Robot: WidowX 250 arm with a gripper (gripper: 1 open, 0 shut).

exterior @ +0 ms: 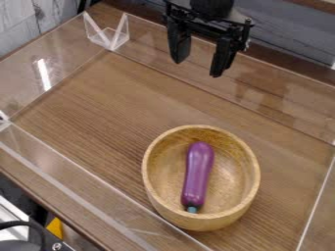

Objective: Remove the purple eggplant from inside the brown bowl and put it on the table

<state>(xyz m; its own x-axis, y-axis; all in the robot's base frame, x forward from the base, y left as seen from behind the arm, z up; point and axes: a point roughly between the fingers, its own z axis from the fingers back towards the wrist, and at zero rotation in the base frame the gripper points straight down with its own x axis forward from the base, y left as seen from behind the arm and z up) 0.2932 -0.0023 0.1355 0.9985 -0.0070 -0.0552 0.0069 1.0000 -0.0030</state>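
A purple eggplant (pixel 197 175) lies lengthwise inside the brown bowl (pixel 159 167), its teal stem tip toward the near rim. The bowl rests on the wood-grain table (pixel 92 113) at the lower right. My gripper (pixel 199 57) hangs above the far part of the table, pointing down, its black fingers (pixel 222 57) spread apart with nothing between them. It is well behind the bowl and clear of it.
Clear acrylic walls edge the table: one along the left and near side (pixel 72 181), one across the back. A small clear folded piece (pixel 108 32) stands at the far left corner. Bare wood stretches left of the bowl.
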